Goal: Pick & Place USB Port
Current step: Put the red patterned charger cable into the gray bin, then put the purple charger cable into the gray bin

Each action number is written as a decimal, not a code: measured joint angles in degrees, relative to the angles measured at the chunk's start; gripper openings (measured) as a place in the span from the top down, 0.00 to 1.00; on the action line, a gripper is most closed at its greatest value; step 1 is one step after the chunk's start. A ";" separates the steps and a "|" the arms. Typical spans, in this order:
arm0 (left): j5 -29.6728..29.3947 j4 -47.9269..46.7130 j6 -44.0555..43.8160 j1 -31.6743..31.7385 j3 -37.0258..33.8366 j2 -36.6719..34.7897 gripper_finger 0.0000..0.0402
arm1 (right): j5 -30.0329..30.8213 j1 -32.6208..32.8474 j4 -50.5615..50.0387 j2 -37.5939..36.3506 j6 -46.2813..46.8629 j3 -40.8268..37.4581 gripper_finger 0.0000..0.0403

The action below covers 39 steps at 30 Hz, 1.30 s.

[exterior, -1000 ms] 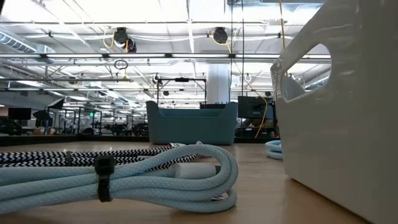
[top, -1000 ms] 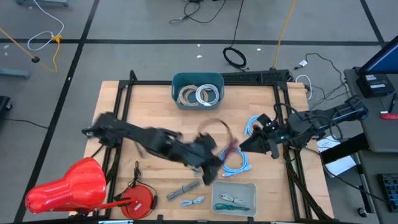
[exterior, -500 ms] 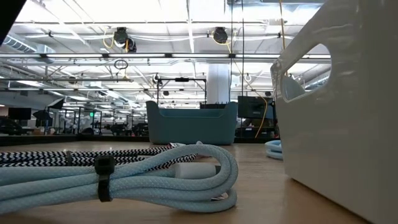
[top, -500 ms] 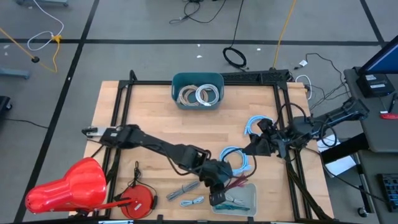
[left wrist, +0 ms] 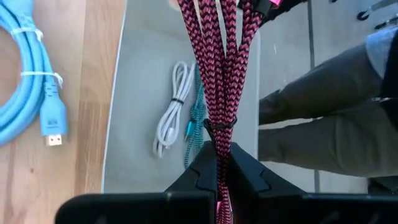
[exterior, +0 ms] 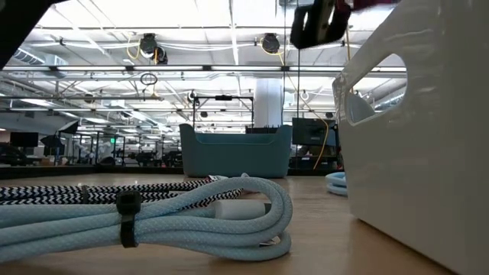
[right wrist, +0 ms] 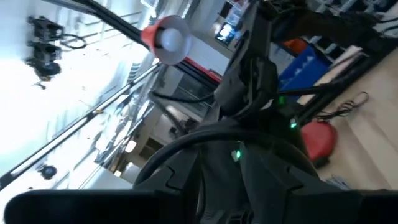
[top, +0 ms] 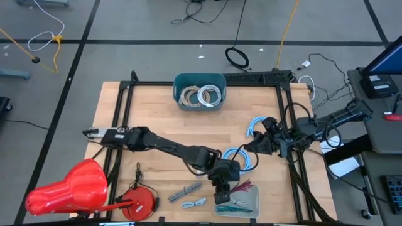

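Note:
A bundle of pink-and-black braided cable is held by my left gripper, which is shut on it above the pale tray at the table's near edge. In the high view that gripper stands over the tray's far rim, with the pink bundle sticking out beside it. The low view shows it higher than the tray's white wall. My right gripper hovers at the table's right side near a light blue cable. My left gripper pinches the pink bundle between its two fingers just behind the black tie that binds the strands. The fingers slant down from the table's left and lie along the strands. The bundle reaches forward past the fingertips, lifted clear above the tray.
In the tray lie a white cable and a teal one. Another light blue cable lies just beyond the tray. Grey cables lie to its left. A teal bin stands at the far edge. Red gear sits near left.
My left gripper has carried the pink bundle from the table's middle toward the near edge and down over the tray, tipping further downward as it went. It has stayed shut on the bundle, which now points out over the tray.

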 joint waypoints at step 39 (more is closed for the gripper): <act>-5.62 0.44 -1.26 0.83 -0.14 0.92 0.63 | 1.58 -0.08 -4.04 -1.21 0.22 0.02 0.74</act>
